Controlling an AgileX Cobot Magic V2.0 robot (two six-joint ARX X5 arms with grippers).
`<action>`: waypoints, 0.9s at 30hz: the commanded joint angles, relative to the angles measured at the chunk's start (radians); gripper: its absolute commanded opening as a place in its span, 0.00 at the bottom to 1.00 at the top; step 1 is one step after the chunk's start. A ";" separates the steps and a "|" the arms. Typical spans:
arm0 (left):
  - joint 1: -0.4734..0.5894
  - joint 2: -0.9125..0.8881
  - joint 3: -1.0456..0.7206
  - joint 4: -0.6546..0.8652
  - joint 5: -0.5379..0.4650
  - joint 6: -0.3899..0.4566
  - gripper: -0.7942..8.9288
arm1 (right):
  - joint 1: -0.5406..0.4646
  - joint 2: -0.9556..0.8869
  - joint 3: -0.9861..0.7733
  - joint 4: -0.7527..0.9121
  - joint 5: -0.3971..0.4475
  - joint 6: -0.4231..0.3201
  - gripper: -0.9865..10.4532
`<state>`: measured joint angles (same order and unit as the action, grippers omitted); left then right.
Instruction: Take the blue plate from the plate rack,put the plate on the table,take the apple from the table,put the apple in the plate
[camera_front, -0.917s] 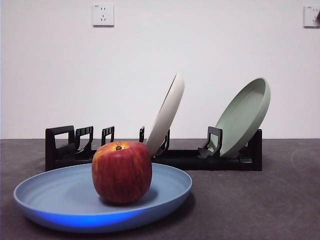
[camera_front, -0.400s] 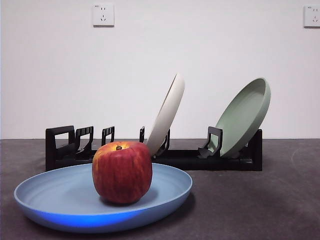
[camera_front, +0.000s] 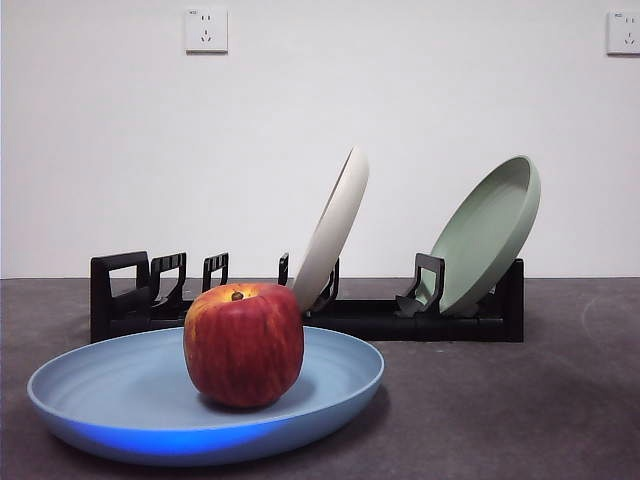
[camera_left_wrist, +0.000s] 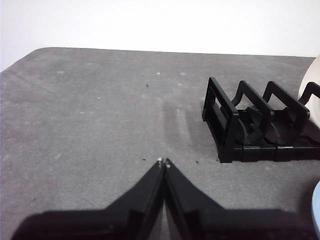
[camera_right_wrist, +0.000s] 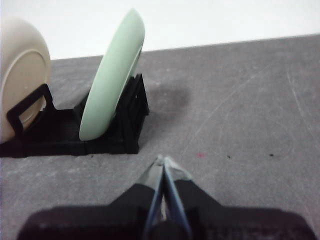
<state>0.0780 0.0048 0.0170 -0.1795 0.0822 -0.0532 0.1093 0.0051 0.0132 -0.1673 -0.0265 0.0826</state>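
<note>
The red apple (camera_front: 243, 343) stands upright in the middle of the blue plate (camera_front: 120, 390), which lies flat on the table (camera_front: 500, 400) near the front. The black plate rack (camera_front: 400, 318) stands behind it; its loop end shows in the left wrist view (camera_left_wrist: 250, 125), and a sliver of the blue plate's rim (camera_left_wrist: 316, 210) too. My left gripper (camera_left_wrist: 163, 161) is shut and empty over bare table beside the rack's end. My right gripper (camera_right_wrist: 162, 160) is shut and empty, near the rack's other end (camera_right_wrist: 75, 130). Neither gripper shows in the front view.
A cream-white plate (camera_front: 335, 230) and a sage-green plate (camera_front: 488, 232) lean in the rack; both show in the right wrist view, cream (camera_right_wrist: 22, 85) and green (camera_right_wrist: 112, 75). Two wall sockets (camera_front: 206, 30) are on the white wall behind.
A black arm tip at the top right corner one second ago has gone out of the front view. The apple, plate and rack have not moved.
</note>
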 joint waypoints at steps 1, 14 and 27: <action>0.002 -0.003 -0.014 0.004 -0.001 -0.006 0.08 | -0.002 0.000 -0.008 -0.016 -0.011 0.013 0.08; 0.002 -0.003 -0.014 0.004 -0.001 -0.006 0.08 | -0.002 0.027 -0.008 -0.013 -0.019 0.043 0.08; 0.002 -0.003 -0.014 0.004 -0.001 -0.006 0.08 | -0.002 0.027 -0.008 -0.013 -0.019 0.043 0.08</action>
<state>0.0780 0.0048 0.0170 -0.1795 0.0818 -0.0532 0.1093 0.0319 0.0132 -0.1673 -0.0425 0.1165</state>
